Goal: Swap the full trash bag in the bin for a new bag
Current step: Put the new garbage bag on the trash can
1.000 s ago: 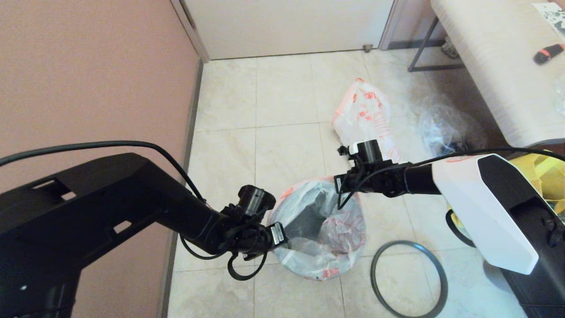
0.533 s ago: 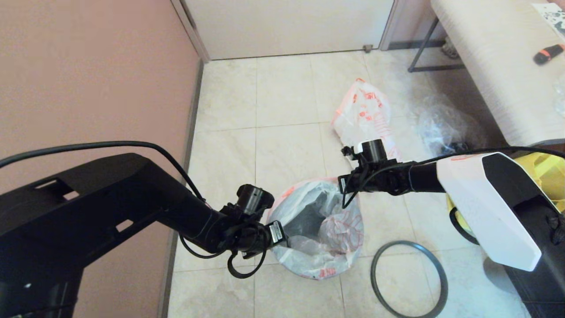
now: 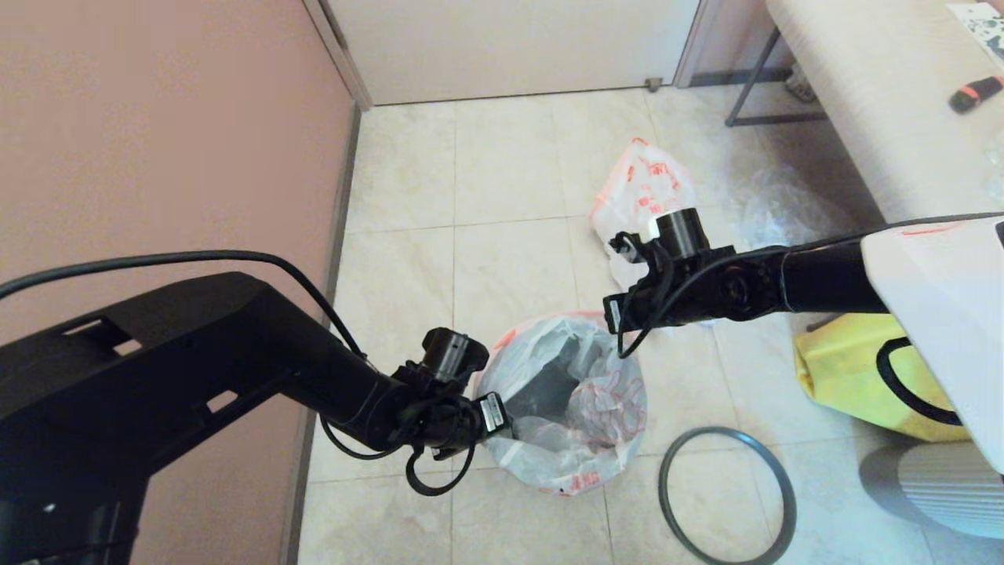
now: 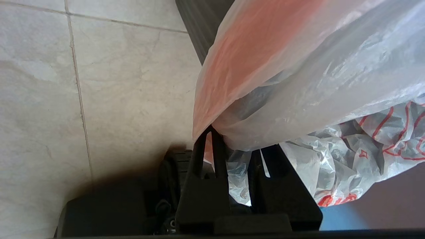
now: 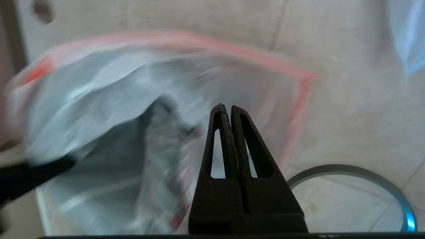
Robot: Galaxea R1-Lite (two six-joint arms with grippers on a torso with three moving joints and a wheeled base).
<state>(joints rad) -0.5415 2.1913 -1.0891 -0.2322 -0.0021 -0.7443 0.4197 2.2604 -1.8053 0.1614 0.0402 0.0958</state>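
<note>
1. Pale floor tiles fill the head view, with a pink wall at left and a door at the top.
2. At lower centre stands the bin point(image 3: 549, 396), with the new bag point(image 3: 576, 408) spread over its mouth; the full bag point(image 3: 647, 192) lies on the floor above centre, and the hoop point(image 3: 725, 496) lies flat at lower right, well apart from the rim.
3. Left claw point(image 4: 232, 139) grasps the new bag's edge at the bin's left side, film gathered between its fingers.
4. Right claw point(image 5: 228, 109) is clenched and empty, above the far right part of the rim.
5. The step looks to be seating the liner, so I'd keep the left pinch firm and pull the film outward and down over the rim, not upward, which could tear it.
6. Left arm reaches in low from lower left; right arm stretches level from the right edge, wrist raised above the bin, free to fetch the hoop.
</note>
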